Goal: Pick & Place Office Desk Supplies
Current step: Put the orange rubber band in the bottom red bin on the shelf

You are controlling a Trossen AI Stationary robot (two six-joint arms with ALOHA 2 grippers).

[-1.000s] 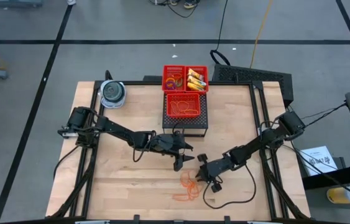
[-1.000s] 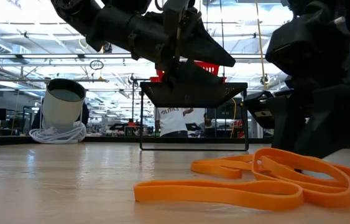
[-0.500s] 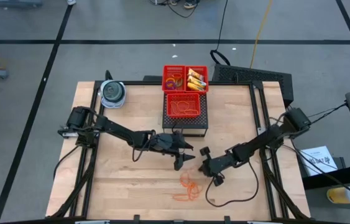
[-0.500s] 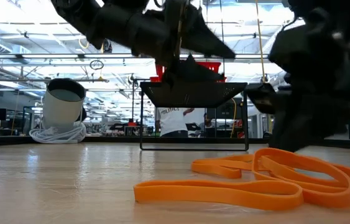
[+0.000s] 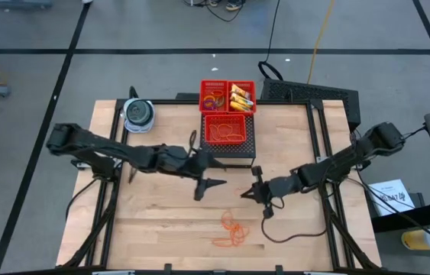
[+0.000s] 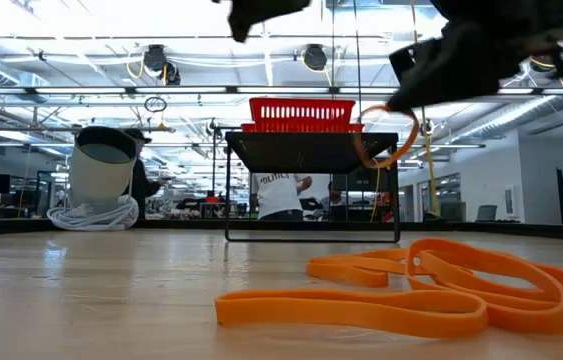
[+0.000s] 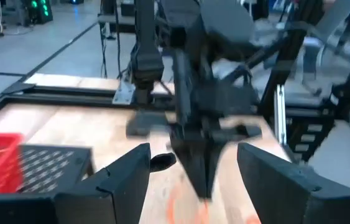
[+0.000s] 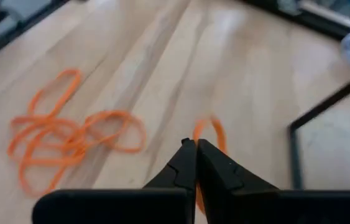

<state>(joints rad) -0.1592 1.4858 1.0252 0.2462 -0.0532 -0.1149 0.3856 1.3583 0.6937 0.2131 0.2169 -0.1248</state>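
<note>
Now my table (image 5: 153, 221) carries red baskets (image 5: 228, 114) on a black stand, with loose rubber bands (image 5: 231, 229) near the front edge. My left gripper (image 5: 203, 186) hovers partly open; my right gripper (image 5: 249, 192) pinches one orange band (image 6: 386, 135) in the air.

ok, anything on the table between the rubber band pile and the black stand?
Bare wood on the table; the high view shows only the two grippers above it, between rubber band pile and black stand.

Even overhead light falls on the worktop (image 5: 153, 229), with only soft, faint shadows. In the low view the bright ceiling lamps (image 6: 306, 55) glare and the arms show as dark, smeared silhouettes. Both wrist views are blurred, most of all the left one.
</note>
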